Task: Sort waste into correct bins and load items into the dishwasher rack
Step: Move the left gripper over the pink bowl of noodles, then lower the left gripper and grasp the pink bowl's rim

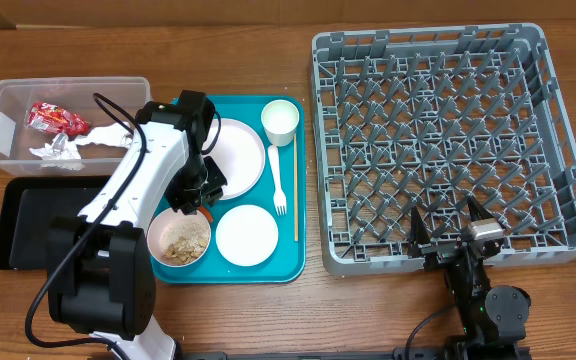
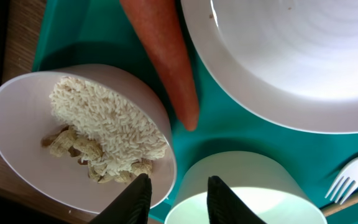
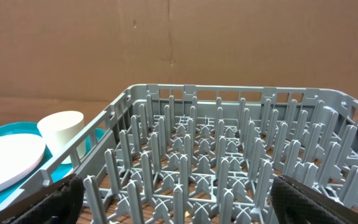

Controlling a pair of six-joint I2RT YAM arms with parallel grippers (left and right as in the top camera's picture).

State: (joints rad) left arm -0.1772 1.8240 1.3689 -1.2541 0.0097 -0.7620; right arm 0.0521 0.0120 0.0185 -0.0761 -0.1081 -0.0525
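R pincer (image 1: pixel 451 232) sits at the worktop's (image 1: pixel 348 310) front edge, right side. Its jaws are wide open w/ nothing in them. Its wrist cam looks across the grey rack (image 3: pixel 229 155), a big crate w/ rows of pegs standing up.

Near the front edge, left of middle, the teal tray (image 1: pixel 283 268) holds a pale bowl (image 1: pixel 155 232) w/ rice (image 1: pixel 180 243) and a plain white bowl (image 1: pixel 247 236), side by side. L pincer (image 2: pixel 178 186) hangs low over them, jaws a bit apart, holding nothing.

L wrist cam shows what the top cam mostly can't: the carrot (image 2: pixel 166 56). It's orange and smooth, lying flat on the teal btw the pale bowl and the plate (image 2: pixel 291 62), pointy end toward the pincer. From the top, the arm (image 1: pixel 133 175) covers most of it. Up close the rice is a white lump w/ brown bits at its edge.

Farther back on the tray: fork (image 1: pixel 279 180), chopstick (image 1: pixel 295 195), then cup (image 1: pixel 280 120). By the left edge is the black tray (image 1: pixel 38 225). Behind it, at the back-left corner, is the clear tub (image 1: pixel 8 100) w/ the red wrapper (image 1: pixel 56 118) and napkin (image 1: pixel 53 152) inside.
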